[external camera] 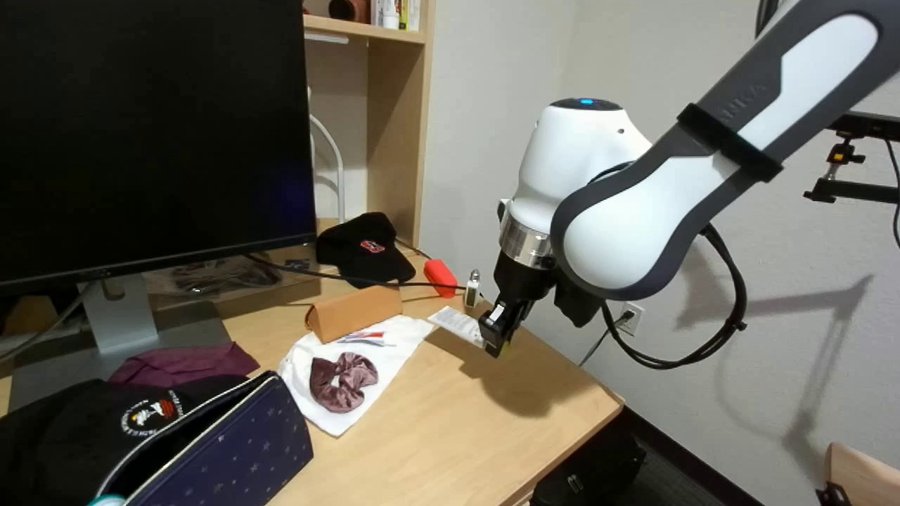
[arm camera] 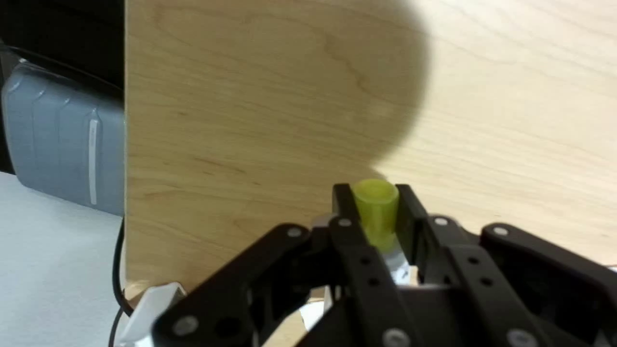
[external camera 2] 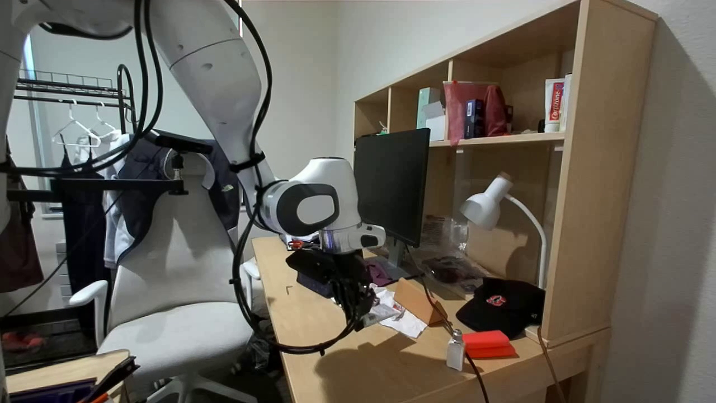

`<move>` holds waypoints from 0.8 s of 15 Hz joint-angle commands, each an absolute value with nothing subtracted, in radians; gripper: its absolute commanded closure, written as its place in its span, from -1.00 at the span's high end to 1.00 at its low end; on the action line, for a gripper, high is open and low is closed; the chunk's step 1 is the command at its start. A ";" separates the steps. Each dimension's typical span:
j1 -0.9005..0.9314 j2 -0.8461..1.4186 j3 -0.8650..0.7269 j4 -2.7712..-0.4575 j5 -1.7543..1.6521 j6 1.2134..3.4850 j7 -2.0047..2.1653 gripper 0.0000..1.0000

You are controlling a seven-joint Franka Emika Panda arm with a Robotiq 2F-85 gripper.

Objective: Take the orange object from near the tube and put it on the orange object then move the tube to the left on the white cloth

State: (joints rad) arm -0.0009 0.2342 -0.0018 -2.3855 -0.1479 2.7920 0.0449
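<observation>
Pincer [external camera: 496, 337]: clenched on one white tube [external camera: 453, 324], raised above the counter [external camera: 450, 422]; yellow-green end [arm camera: 377, 207], seemingly the cap, gripped in the wrist view, tube body largely hidden there. Remaining items, placed as in an exterior view. White cloth [external camera: 387, 360], bearing one mauve scrunchie [external camera: 342, 403]: left of the pincer. Tan-orange case [external camera: 358, 313], at the cloth's edge: likewise left. Red-orange case [external camera: 440, 277], just beside a metal-topped shaker [external camera: 472, 289]: beyond the pincer.
</observation>
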 commanded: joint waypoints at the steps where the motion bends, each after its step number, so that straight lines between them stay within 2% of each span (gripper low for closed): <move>1: 0.009 0.223 0.010 -2.364 -0.131 2.775 -0.005 -0.75; 9: -0.001 0.302 0.085 -2.228 -0.042 2.766 -0.132 -0.75; 10: 0.015 0.281 0.061 -2.265 -0.073 2.785 -0.085 -0.52; 12: 0.015 0.295 0.069 -2.244 -0.071 2.783 -0.087 -0.52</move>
